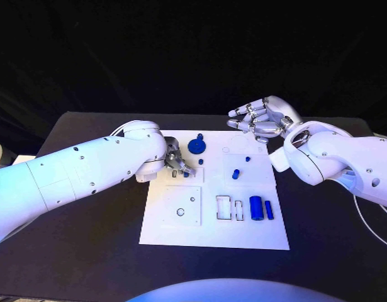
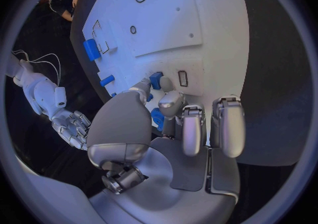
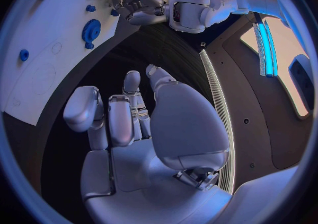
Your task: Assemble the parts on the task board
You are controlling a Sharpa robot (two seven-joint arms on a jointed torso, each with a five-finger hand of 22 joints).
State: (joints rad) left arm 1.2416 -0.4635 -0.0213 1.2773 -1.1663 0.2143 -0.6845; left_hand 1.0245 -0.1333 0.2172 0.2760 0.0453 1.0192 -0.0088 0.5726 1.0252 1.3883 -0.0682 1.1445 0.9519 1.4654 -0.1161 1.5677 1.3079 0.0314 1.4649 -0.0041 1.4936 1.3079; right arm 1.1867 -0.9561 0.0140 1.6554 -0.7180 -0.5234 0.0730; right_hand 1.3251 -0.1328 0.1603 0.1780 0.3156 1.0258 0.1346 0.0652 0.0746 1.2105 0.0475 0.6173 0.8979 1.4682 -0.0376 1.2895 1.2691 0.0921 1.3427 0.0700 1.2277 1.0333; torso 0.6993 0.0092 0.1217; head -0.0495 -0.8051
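Note:
The white task board (image 1: pixel 213 229) lies in the middle of the black table. My left hand (image 1: pixel 177 160) rests over the board's far left part, and its thumb and a finger hover over a small blue part (image 2: pixel 156 79) beside a narrow slot (image 2: pixel 183 78). A blue gear (image 1: pixel 197 146) stands just beyond that hand. Two small blue pegs (image 1: pixel 236 174) stand mid-board, and two blue cylinders (image 1: pixel 262 209) lie near the right edge. My right hand (image 1: pixel 261 119) hovers above the board's far right corner, fingers apart, holding nothing.
Empty rectangular cut-outs (image 1: pixel 224 207) and a round hole (image 1: pixel 181 211) mark the board's near half. Bare black table (image 1: pixel 84 251) surrounds the board. A white cable (image 1: pixel 375 223) trails along the table under my right arm.

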